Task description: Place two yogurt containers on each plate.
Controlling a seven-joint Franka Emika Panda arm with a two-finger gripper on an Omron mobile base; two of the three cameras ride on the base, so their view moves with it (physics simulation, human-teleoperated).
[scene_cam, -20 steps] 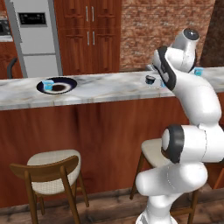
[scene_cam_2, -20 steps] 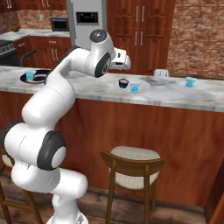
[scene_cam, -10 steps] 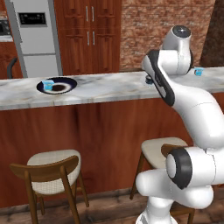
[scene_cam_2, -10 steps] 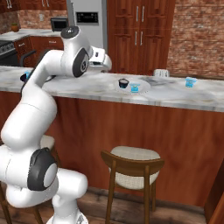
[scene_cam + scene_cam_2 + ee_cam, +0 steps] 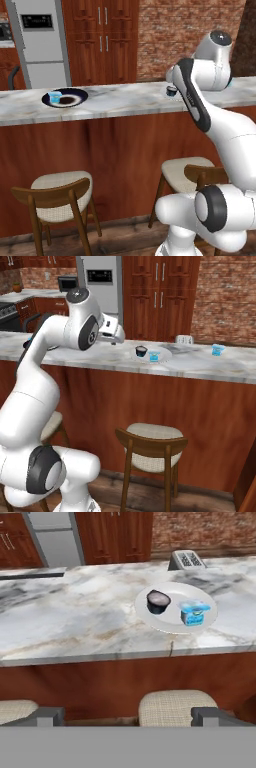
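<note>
A pale grey-white plate (image 5: 172, 624) lies on the marble counter and carries one light-blue yogurt container (image 5: 194, 612) beside a small black round cup (image 5: 158, 602). The same plate (image 5: 165, 355) and yogurt container (image 5: 154, 356) appear in the right base view. My gripper (image 5: 119, 336) hangs open and empty to the left of that plate, above the counter's front part; its fingertips (image 5: 46, 716) stand wide apart. A dark navy plate (image 5: 80, 95) far to the left holds one yogurt container (image 5: 55, 96). Another yogurt container (image 5: 217, 349) stands alone on the counter at the right.
A silver toaster (image 5: 186, 559) sits at the back of the counter behind the pale plate. Two wooden stools with cream seats (image 5: 59, 192) (image 5: 152, 436) stand under the counter's front edge. A steel fridge (image 5: 40, 42) and wooden cabinets line the back wall.
The arm has swung, carrying the hand leftward away from the pale plate. The gripper stays open and empty; the cups and plates have not moved.
</note>
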